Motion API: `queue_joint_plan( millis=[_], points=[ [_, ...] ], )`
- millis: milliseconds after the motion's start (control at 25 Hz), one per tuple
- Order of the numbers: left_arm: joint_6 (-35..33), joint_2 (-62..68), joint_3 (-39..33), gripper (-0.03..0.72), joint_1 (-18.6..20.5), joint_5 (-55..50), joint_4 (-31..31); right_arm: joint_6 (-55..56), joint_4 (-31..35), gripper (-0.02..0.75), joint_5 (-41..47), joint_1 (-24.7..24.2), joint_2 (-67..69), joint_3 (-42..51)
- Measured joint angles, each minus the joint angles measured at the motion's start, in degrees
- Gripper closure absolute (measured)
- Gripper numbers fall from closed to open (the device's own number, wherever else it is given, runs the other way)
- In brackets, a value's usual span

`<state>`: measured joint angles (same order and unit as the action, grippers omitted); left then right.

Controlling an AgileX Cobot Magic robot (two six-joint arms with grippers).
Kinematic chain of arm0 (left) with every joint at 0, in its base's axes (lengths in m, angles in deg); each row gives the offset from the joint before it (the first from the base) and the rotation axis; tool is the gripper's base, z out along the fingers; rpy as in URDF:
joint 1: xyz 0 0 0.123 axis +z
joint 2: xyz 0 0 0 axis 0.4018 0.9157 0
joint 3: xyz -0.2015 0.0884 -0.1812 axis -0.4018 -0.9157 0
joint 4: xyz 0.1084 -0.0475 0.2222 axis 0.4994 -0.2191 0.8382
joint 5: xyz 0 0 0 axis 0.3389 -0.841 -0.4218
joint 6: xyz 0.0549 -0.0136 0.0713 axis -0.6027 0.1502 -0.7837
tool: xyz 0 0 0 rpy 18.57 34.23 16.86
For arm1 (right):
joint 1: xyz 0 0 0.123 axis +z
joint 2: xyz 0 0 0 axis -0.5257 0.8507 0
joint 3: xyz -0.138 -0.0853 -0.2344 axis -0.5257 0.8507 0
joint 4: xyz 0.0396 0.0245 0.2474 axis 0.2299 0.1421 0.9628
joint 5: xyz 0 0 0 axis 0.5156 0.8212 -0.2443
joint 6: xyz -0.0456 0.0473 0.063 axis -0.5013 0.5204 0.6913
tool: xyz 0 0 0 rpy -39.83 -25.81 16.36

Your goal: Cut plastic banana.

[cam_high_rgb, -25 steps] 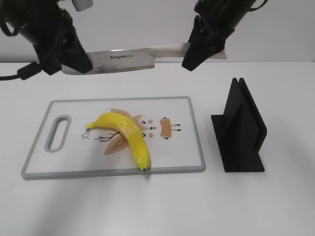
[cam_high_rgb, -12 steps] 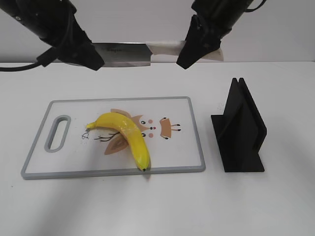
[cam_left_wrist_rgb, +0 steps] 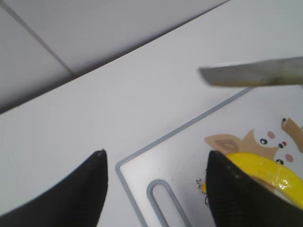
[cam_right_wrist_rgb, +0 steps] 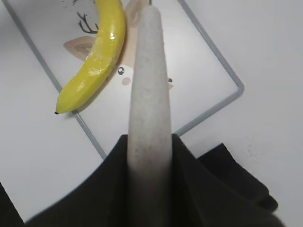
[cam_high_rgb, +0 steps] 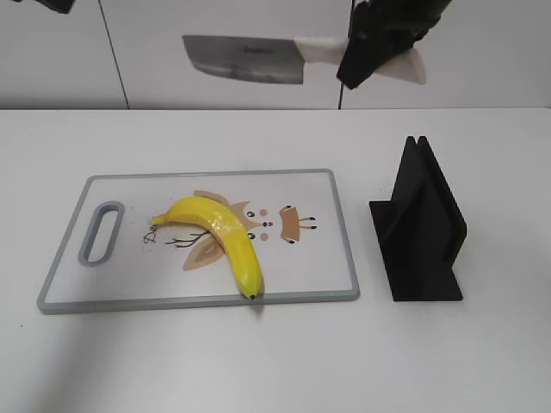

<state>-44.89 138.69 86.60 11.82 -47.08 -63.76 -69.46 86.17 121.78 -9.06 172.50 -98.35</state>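
The banana (cam_high_rgb: 222,237) lies on the cutting board (cam_high_rgb: 336,224), which sits on the white tabletop (cam_high_rgb: 275,361) left of its middle, closer to the front edge than the back. It is yellow, glossy and curved, its stem end toward the board's handle slot (cam_high_rgb: 100,232) on the left and its dark tip at the board's front rim; it lies across a printed cartoon deer (cam_high_rgb: 288,222). To the right of the board, apart from it, a black knife stand (cam_high_rgb: 420,225) stands upright. High above the board's back edge the knife (cam_high_rgb: 245,58) hangs level in the air, blade pointing left, with nothing between it and the banana. The right claw (cam_high_rgb: 372,47) is clamped on the knife's pale handle (cam_right_wrist_rgb: 150,94), seen lengthwise in the right wrist view. The left claw (cam_left_wrist_rgb: 156,189) is spread wide and holds nothing, over the board's back left corner. Behind the tabletop rises a pale panelled wall (cam_high_rgb: 172,86).
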Motion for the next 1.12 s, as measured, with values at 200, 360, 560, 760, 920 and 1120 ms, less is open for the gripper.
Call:
queue_joint_plan(
  millis=[200, 360, 560, 760, 920, 1120],
  points=[
    [12.3, -1.3, 0.2, 0.108, 3.9, -12.3, 4.6, 12.1, -4.3, 0.57, 0.1, 0.0, -5.8, 0.0],
    [15.0, -3.2, -2.1, 0.109, 5.2, -14.3, 5.4, 23.8, -4.8, 0.57, 0.0, 0.0, -11.2, 2.7],
    [16.0, -14.3, -13.0, 0.115, 5.2, -14.6, 5.4, 31.5, -8.8, 0.57, -1.2, 0.0, -22.5, 15.9],
    [16.9, -28.1, -26.6, 0.118, 5.2, -11.2, 6.0, 42.6, -16.6, 0.57, -9.0, 0.0, -32.8, 29.5],
    [17.1, -38.1, -36.5, 0.118, 5.2, -9.0, 6.6, 50.4, -19.2, 0.57, -13.0, 0.0, -37.0, 37.6],
    [18.0, -51.5, -47.5, 0.119, 5.2, -7.3, 6.7, 54.7, -19.4, 0.57, -17.8, 0.0, -38.1, 45.4]
  ],
)
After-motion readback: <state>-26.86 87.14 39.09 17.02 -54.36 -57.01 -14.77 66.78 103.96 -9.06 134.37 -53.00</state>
